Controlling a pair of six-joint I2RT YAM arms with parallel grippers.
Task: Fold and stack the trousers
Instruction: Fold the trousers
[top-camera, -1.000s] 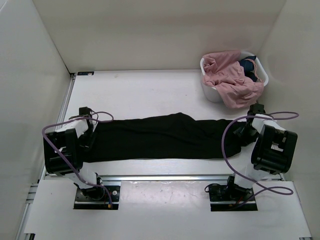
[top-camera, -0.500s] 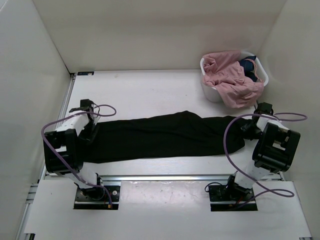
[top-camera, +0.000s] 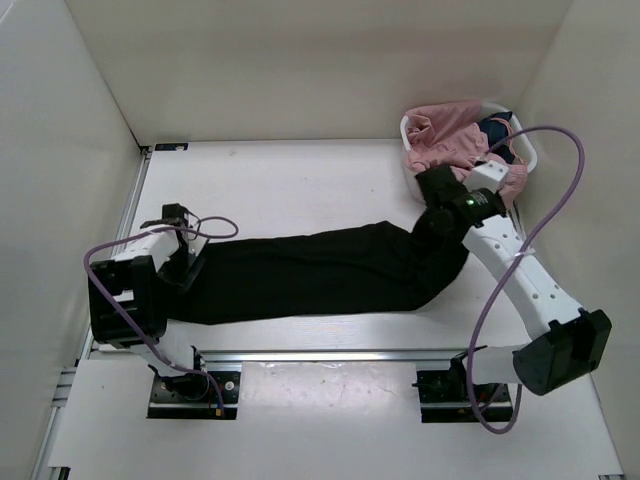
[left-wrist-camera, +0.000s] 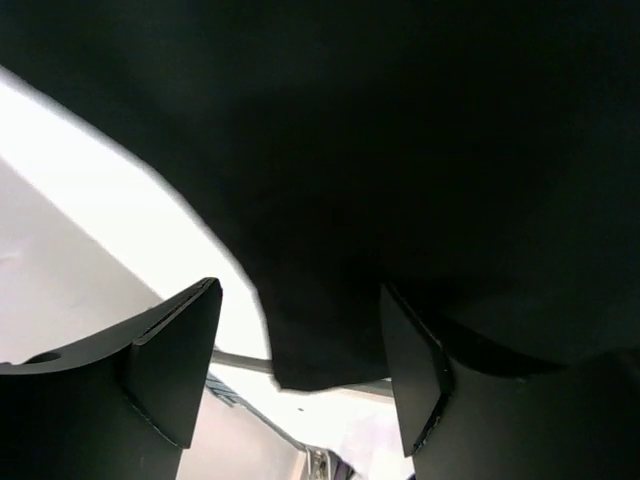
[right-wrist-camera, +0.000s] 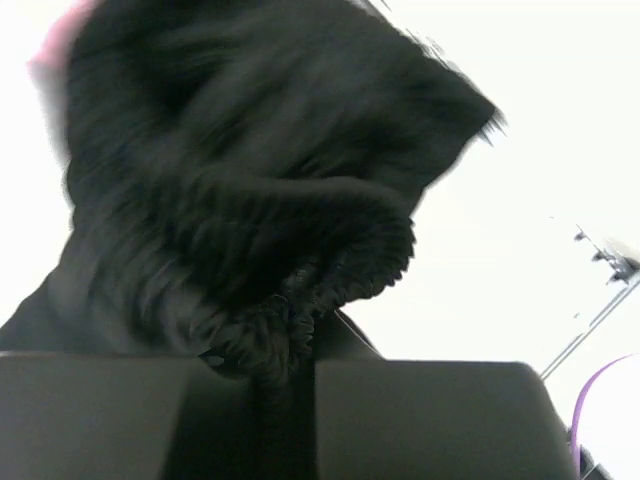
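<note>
Right gripper (right-wrist-camera: 290, 372) fingers (right-wrist-camera: 120, 420) are pressed together on a bunched ribbed edge of the black trousers (right-wrist-camera: 250, 150), with cloth spilling up above the pinch; the wrist view is motion-blurred. Left gripper (left-wrist-camera: 300, 340) fingers (left-wrist-camera: 175, 360) stand apart with a hem of the trousers (left-wrist-camera: 400, 150) hanging in the gap. They probably touch the cloth, but a real grip cannot be confirmed from this dark view. From above, the trousers (top-camera: 300, 275) lie lengthwise across the table (top-camera: 280, 180), left end under the left gripper (top-camera: 185, 262), right end lifted off the surface. Change over the last second: the right gripper (top-camera: 437, 200) was low at the far right end of the garment and has now swung up and inward, toward the rear, just beside the white basket (top-camera: 529, 152) of pink clothes, dragging its end along so the right part of the leg curls and buckles. The left arm has barely moved. Likely meaning: the first end-over-end fold has started, with the right end being carried toward the left end. The trousers are folded only lengthwise so far, and nothing is stacked yet. Risk is the middle bunching if the left end isn't pinned.
</note>
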